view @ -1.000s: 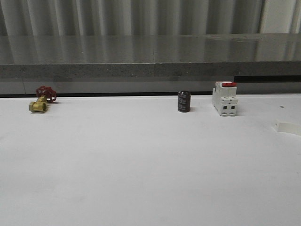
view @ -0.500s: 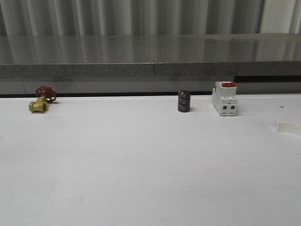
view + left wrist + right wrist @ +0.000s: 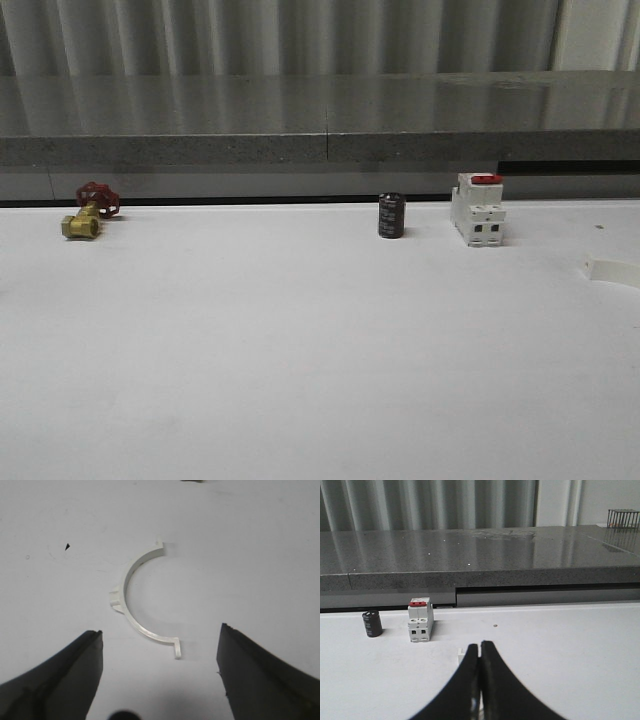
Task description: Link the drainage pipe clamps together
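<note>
One white half-ring drainage pipe clamp (image 3: 123, 587) lies flat on the white table, its open side facing away from its small middle tab. My left gripper (image 3: 160, 630) hovers over it, open wide, the clamp's lower end tab just beyond the gap between the fingers. A second white piece (image 3: 612, 270), apparently the other clamp, rests at the table's right edge in the front view. Its corner (image 3: 461, 655) peeks out beside my right gripper (image 3: 480, 643), which is shut with the rest of the piece hidden behind the fingers.
Along the back of the table stand a brass valve with a red handle (image 3: 86, 212), a black cylinder (image 3: 391, 216) and a white switch with a red top (image 3: 478, 210). A grey stone ledge (image 3: 320, 120) runs behind them.
</note>
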Available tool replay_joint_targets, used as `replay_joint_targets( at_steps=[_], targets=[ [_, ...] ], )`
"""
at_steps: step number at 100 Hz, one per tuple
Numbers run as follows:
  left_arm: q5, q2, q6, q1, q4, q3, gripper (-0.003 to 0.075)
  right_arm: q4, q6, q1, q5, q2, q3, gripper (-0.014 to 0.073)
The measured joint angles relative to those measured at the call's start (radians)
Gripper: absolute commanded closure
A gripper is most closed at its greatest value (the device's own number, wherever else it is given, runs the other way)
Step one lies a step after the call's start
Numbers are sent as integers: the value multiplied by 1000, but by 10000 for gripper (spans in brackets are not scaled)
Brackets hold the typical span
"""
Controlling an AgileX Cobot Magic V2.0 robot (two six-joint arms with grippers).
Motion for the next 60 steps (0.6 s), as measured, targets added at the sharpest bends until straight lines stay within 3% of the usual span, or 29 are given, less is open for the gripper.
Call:
replay_joint_targets(
  at_steps=[24, 35, 60],
  targets=[
    [70, 250, -7, 103, -48, -151, 230, 0, 0, 0, 0, 0, 0, 660],
    [139, 380, -9, 119, -48, -225, 230, 0, 0, 0, 0, 0, 0, 660],
    [155, 629, -31, 134, -48, -330, 230, 0, 2, 0, 0, 0, 0, 660]
  ],
)
